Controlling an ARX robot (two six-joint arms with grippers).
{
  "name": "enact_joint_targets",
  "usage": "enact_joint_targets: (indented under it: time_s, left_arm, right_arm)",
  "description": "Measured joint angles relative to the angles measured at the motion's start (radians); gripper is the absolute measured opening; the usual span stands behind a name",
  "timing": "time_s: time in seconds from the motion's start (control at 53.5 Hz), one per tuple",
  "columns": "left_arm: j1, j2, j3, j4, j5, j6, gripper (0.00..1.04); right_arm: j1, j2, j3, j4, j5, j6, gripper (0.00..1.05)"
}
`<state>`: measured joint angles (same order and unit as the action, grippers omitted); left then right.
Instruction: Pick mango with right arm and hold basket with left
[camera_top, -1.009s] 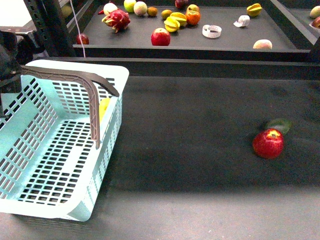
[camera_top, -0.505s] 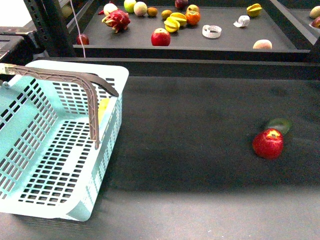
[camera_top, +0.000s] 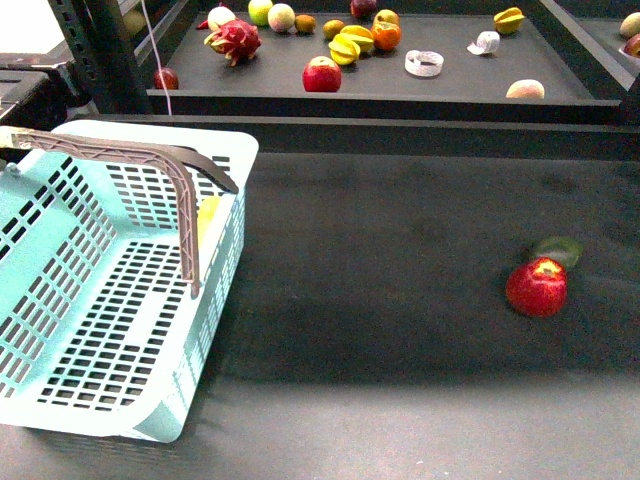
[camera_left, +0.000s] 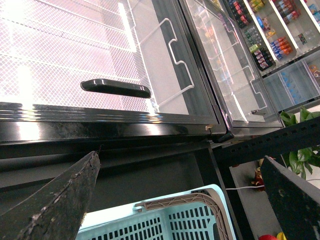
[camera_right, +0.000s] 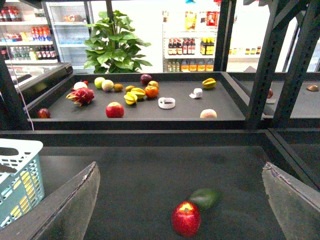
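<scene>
The large light turquoise slotted plastic basket (camera_top: 232, 262) sat on the dark table, its handle now free - the left arm had pulled out of the front view. The left gripper (camera_left: 181, 157) and right gripper (camera_right: 180, 166) both gaped empty. The smooth yellow mango (camera_top: 208, 220) showed inside the basket wall - task apparently finished
</scene>
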<state>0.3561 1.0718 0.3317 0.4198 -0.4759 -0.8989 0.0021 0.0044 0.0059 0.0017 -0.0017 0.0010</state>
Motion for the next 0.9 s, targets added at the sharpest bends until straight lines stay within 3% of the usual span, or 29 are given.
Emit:
enact_joint_targets:
  time_s: [0.093, 0.112, 0.206, 0.28, 0.411, 0.542, 0.822, 0.897]
  left_arm:
    - [0.001, 0.0, 0.0, 0.0, 0.0, 0.007, 0.97]
    - [0.01, 0.004, -0.005, 0.018, 0.039, 0.037, 0.96]
    - [0.07, 0.018, -0.118, 0.342, 0.531, 0.347, 0.78]
    - [0.02, -0.064, -0.181, 0.418, 0.811, 0.654, 0.6]
    - [-0.071, -0.216, -0.244, 0.337, 0.747, 0.843, 0.28]
    - [-0.14, -0.286, -0.298, 0.332, 0.686, 0.874, 0.02]
    - [-0.246, -0.535, -0.311, 0.112, 0.58, 0.886, 0.02]
    - [-0.315, -0.584, -0.311, 0.062, 0.487, 0.888, 0.02]
  right_arm:
    - [0.0, 0.0, 0.0, 0.0, 0.0, 0.0, 0.97]
    - [0.0, 0.0, 0.0, 0.0, 0.0, 0.0, 0.97]
    - [0.0, 0.0, 0.0, 0.0, 0.001, 0.0, 0.97]
    - [0.0, 0.0, 0.0, 0.0, -0.002, 0.0, 0.97]
    - [0.0, 0.0, 0.0, 0.0, 0.001, 0.0, 0.97]
    - [0.0, 0.0, 0.0, 0.0, 0.0, 0.0, 0.97]
    - [0.0, 0.0, 0.0, 0.0, 0.0, 0.0, 0.97]
    - [0.0, 0.0, 0.0, 0.0, 0.0, 0.0, 0.97]
